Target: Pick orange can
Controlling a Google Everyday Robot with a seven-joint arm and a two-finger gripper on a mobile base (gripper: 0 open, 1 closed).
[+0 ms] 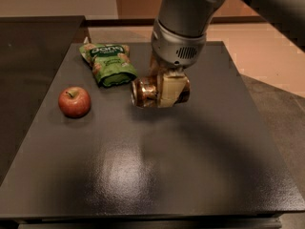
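Note:
The orange can (145,91) lies on its side, shiny bronze with its end facing left, held a little above the dark table (143,175) with its shadow beneath it. My gripper (164,90) comes down from above at the table's middle back and is shut on the can. One cream finger (170,88) crosses the can's front; the other is hidden behind it. The grey wrist (178,46) rises above it.
A red apple (74,101) sits on the table to the left of the can. A green snack bag (107,63) lies at the back left, close to the can. A second dark surface (33,46) lies to the left.

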